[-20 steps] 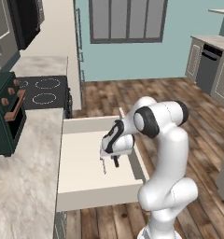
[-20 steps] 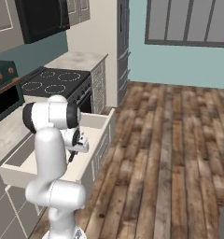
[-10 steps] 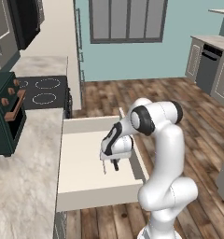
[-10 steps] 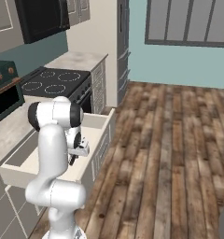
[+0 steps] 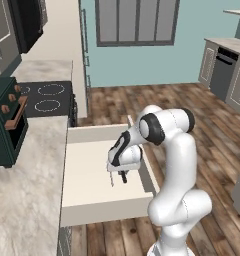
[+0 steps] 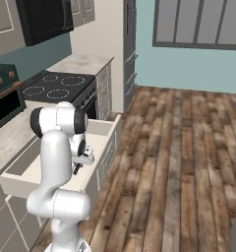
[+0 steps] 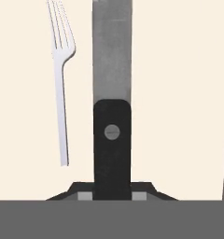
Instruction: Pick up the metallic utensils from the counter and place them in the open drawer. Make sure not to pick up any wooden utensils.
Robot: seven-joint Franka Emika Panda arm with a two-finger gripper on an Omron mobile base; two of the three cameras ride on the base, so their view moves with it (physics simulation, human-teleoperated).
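Note:
My gripper [image 7: 112, 193] is low inside the open drawer [image 5: 87, 165], shut on the black handle of a knife [image 7: 112, 140]. The knife's grey blade points away from the hand, over the cream floor. A pale silvery fork [image 7: 62, 84] lies flat on the drawer floor just beside the knife, roughly parallel to it. From the left base view the gripper [image 5: 123, 173] hangs over the drawer's right half, with the fork [image 5: 111, 180] a thin line beside it. In the right base view the gripper [image 6: 78, 166] sits behind the drawer's wall [image 6: 96, 173]. The wooden utensils are out of view.
A marbled wall counter [image 5: 27, 170] runs along the left of the drawer, with a black stove top [image 5: 47, 97] beyond it. Wooden floor [image 6: 179, 147] spreads to the right. The drawer's side wall [image 5: 147, 172] stands close to the hand.
The hand with the knife has sunk a little lower toward the drawer floor. The fork has stayed where it lies.

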